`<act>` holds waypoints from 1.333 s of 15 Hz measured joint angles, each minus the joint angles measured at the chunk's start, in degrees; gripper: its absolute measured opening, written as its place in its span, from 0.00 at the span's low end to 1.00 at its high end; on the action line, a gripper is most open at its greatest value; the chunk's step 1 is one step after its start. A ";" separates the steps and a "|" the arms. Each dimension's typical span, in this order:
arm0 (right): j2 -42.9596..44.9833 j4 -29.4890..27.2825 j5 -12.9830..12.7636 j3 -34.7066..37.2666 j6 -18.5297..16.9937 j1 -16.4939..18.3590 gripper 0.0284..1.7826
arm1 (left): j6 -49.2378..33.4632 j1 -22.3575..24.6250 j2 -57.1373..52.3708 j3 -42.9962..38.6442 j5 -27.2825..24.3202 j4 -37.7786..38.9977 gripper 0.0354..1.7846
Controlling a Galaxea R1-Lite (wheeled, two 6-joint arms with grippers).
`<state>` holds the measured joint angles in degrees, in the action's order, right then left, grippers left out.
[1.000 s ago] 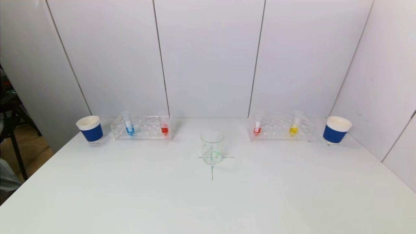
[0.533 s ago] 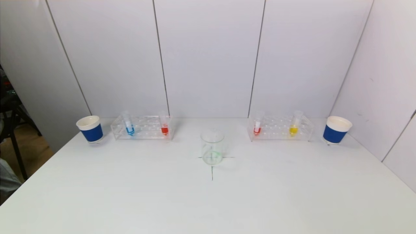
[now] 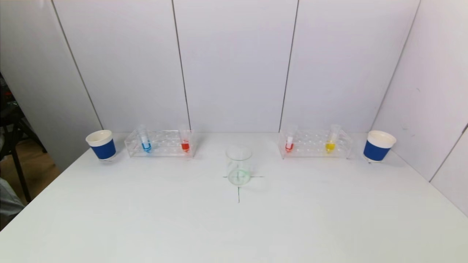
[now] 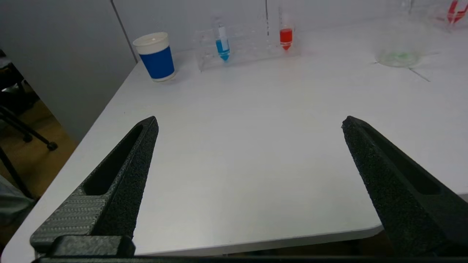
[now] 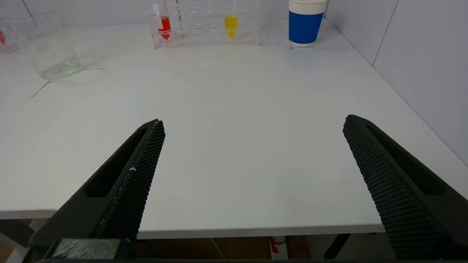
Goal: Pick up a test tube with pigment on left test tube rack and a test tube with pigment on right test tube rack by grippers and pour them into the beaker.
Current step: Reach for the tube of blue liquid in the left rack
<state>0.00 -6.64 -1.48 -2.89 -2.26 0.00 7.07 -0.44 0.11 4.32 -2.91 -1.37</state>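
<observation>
Our left gripper [image 4: 248, 122] has begun to rise while our right gripper [image 5: 252, 122] waits, both spread wide, short of the beaker [image 3: 238, 165] centred between both racks.

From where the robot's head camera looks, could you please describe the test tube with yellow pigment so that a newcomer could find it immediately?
Start at the clear beaker on the cross mark at the table's centre, then look to the robot's right and farther back for the right test tube rack. Two tubes stand in it: the yellow test tube is nearer the right blue paper cup, while its neighbour, the red test tube, stands at the beaker end.
</observation>
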 joint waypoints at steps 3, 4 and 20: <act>0.00 0.01 -0.01 0.00 -0.02 0.00 0.99 | 0.10 0.00 3.11 8.55 -0.67 -3.27 0.99; 0.00 0.01 -0.01 0.00 0.00 0.00 0.99 | 0.12 0.00 5.62 11.50 -0.67 -3.64 0.99; 0.00 0.00 -0.01 0.00 -0.05 0.00 0.99 | -8.55 0.00 65.51 27.16 2.56 31.76 0.99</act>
<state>0.00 -6.64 -1.49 -2.89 -2.30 0.00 -1.48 -0.44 65.62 31.48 -0.35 30.39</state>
